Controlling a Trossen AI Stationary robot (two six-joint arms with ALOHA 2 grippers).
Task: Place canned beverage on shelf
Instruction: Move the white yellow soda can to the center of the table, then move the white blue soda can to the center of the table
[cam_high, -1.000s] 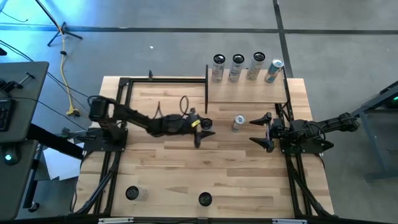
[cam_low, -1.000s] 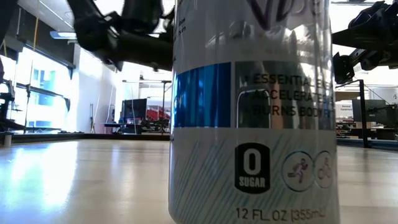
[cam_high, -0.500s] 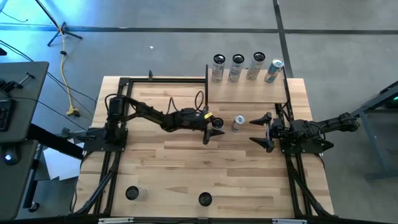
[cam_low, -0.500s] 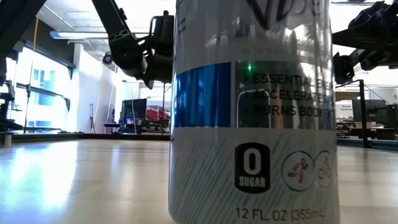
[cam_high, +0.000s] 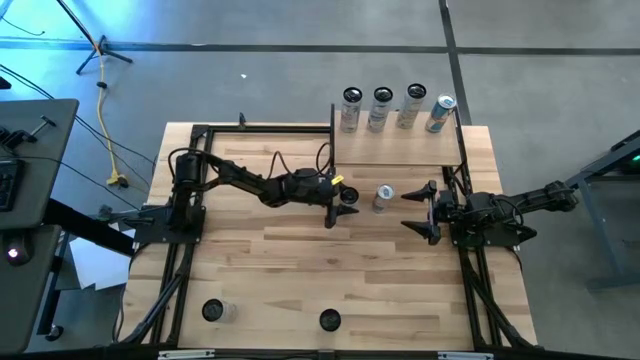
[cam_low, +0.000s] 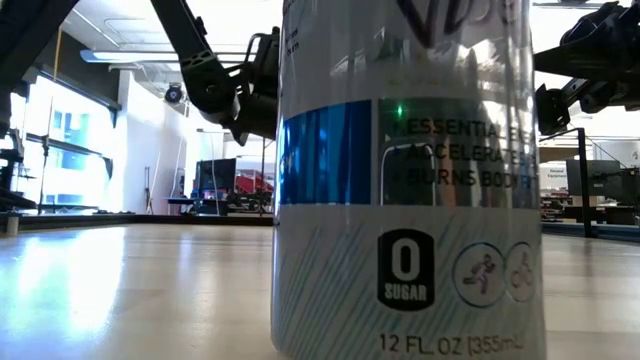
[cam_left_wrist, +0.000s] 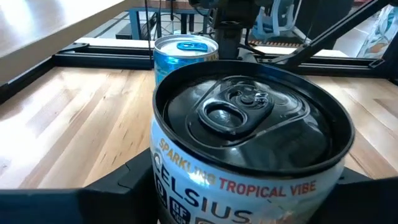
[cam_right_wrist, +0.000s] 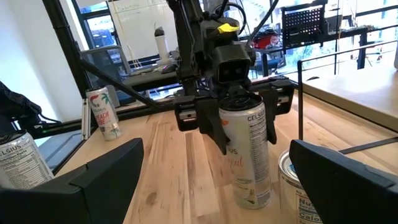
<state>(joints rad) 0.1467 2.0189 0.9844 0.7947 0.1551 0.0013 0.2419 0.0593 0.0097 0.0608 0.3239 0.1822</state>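
Shelf (cam_high: 398, 150) first, standing at the table's (cam_high: 300, 290) far right corner with four cans (cam_high: 383, 107) lined along its back edge. Just in front of it, on the tabletop, a black-topped Celsius can (cam_right_wrist: 247, 155) stands upright with the left gripper (cam_high: 343, 204) opening around its sides. A blue-topped can (cam_high: 383, 197) stands just beside it, toward the right arm. The right gripper (cam_high: 421, 210) hangs near that can with its fingers spread wide and nothing between them. Two more cans (cam_high: 329, 320) stand well apart at the table's near edge.
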